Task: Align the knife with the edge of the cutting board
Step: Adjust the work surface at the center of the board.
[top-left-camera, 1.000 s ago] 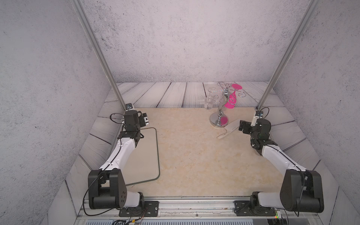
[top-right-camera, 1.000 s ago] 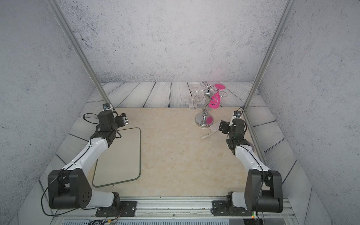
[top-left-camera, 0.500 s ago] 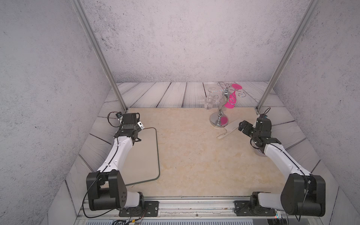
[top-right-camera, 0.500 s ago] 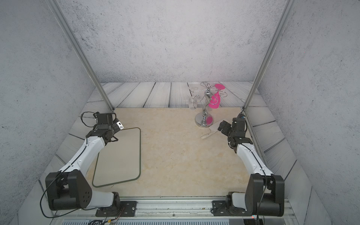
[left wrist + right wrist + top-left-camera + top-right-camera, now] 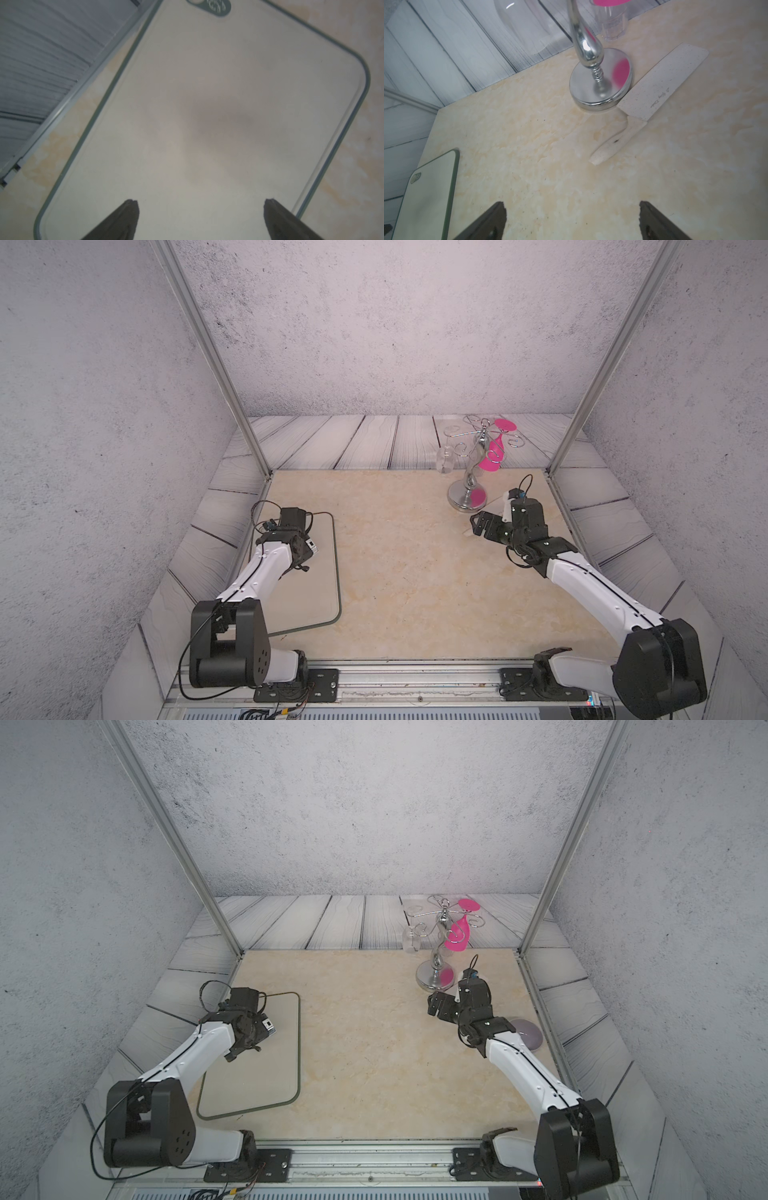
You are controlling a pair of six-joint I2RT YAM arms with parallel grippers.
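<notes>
You are looking at a knife (image 5: 654, 93) with a matt, finely speckled cream surface, and a stand (image 5: 583, 87) of mirror-polished chrome metal. Your cutting board (image 5: 207, 93) looks like smooth matt plastic with a green-grey rim. The worktop (image 5: 550, 176) has a marble-like beige pattern and faint sheen; the walls (image 5: 374, 323) look rough, like concrete.

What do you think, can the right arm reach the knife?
Probably yes. The open right hand hovers near the knife, and its handle lies clear on the table; only the glass rack's metal base crowds the blade.
</notes>
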